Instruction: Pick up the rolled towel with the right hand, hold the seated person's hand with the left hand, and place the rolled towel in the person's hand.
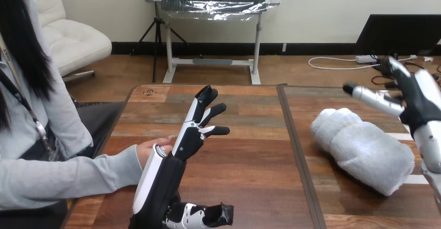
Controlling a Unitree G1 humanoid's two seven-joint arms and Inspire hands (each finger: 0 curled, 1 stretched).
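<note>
rolled towel (pixel 364 148), right of frame: white fluffy terry cloth. table (pixel 249 161): smooth brown wood planks, slight sheen. both hands (pixel 184 140) (pixel 416 101): glossy black-and-white plastic

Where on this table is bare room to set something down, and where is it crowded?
Bare wood runs down the middle of the table, between the left hand and the rolled towel, and along the far edge beyond both. Crowded: the left side, with the left hand beside the person's hand, and the right, under the right hand.

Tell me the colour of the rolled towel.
The towel is plain white, best seen in the head view.
</note>
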